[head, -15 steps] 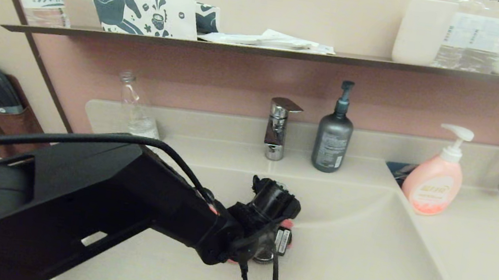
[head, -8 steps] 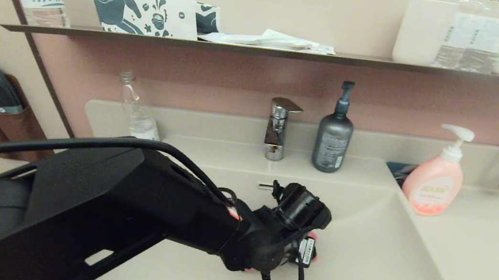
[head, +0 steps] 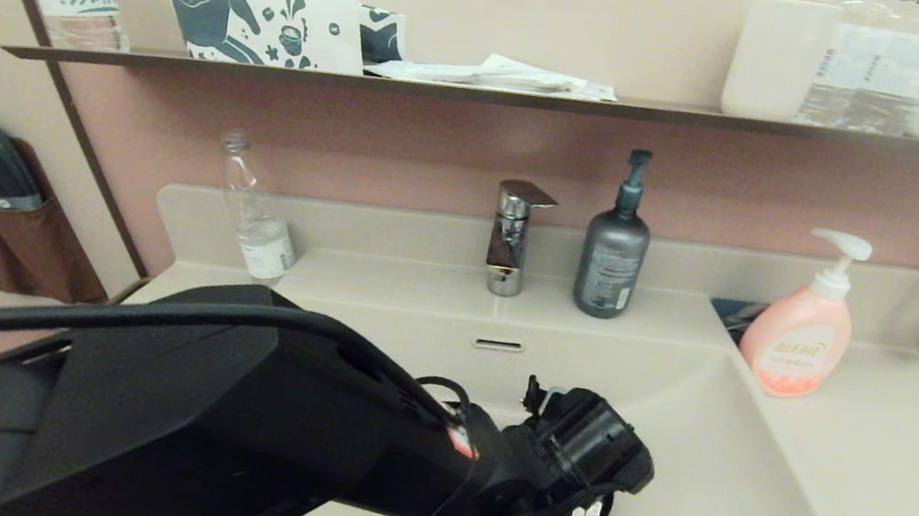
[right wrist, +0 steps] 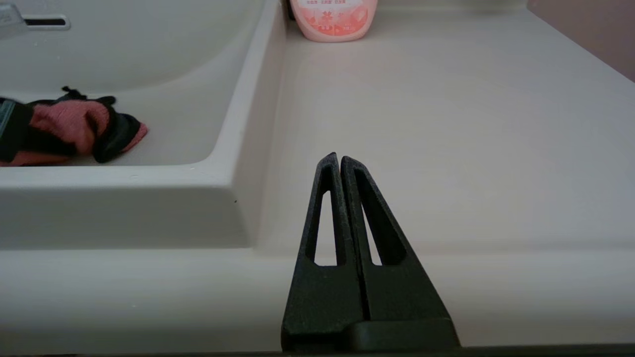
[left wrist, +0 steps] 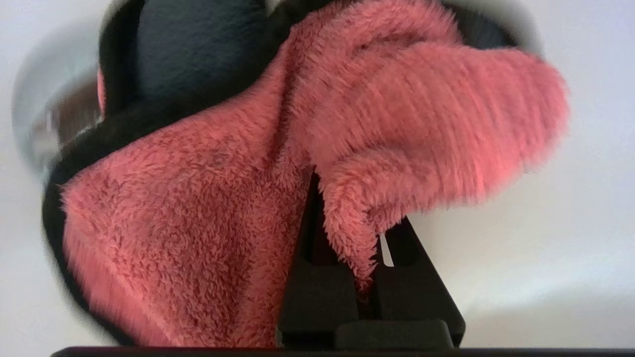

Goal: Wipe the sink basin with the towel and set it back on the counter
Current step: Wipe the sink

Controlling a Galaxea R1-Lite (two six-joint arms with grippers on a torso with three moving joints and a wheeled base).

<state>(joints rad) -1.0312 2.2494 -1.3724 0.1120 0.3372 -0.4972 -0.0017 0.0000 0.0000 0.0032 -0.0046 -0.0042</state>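
Coral-pink towel clenched in left gripper jaws, inside beige sink basin; right gripper jaws closed, empty

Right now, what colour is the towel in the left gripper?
Coral pink with a black edge trim; the towel shows best in the left wrist view.

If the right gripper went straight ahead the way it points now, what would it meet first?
The right gripper, shut, points along the bare counter. The way looks free until the pink soap bottle at the back, which seems roughly in line; depth is unclear.
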